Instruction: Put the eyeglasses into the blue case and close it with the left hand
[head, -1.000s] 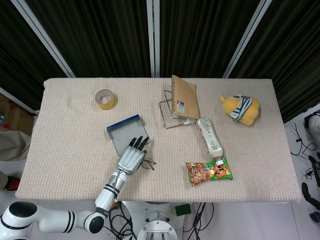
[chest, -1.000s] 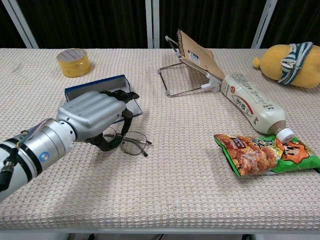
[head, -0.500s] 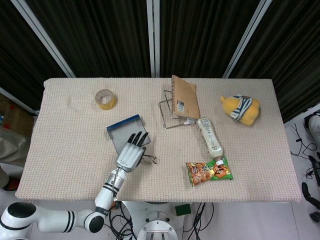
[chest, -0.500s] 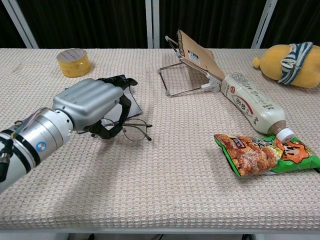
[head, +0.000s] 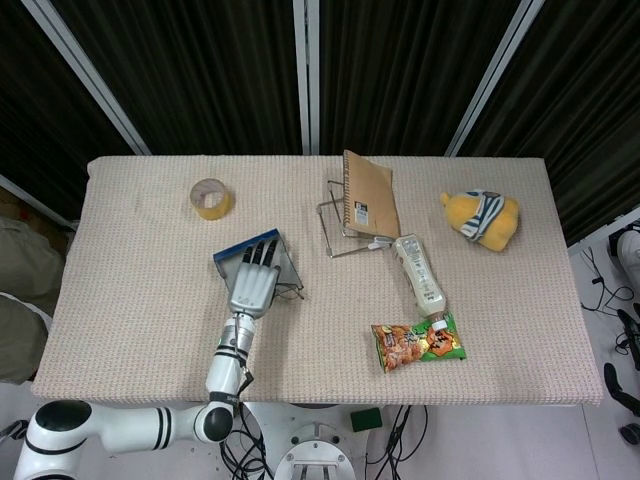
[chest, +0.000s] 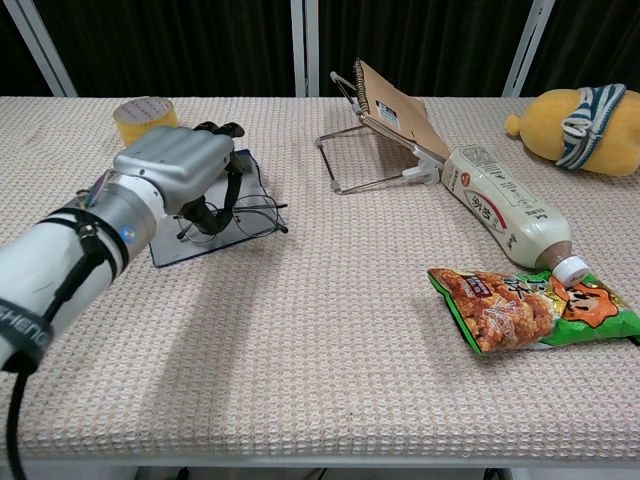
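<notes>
Left hand (chest: 178, 168) grips the eyeglasses (chest: 240, 217) from above, over the open blue case (chest: 170, 250) at left-centre of the surface (chest: 330, 340). Eyeglasses' long axis runs roughly left-right in the chest view, one temple tip poking toward the right past the case edge. Case lies flat, its long axis slanting across the surface. Right hand not visible in either view.
</notes>
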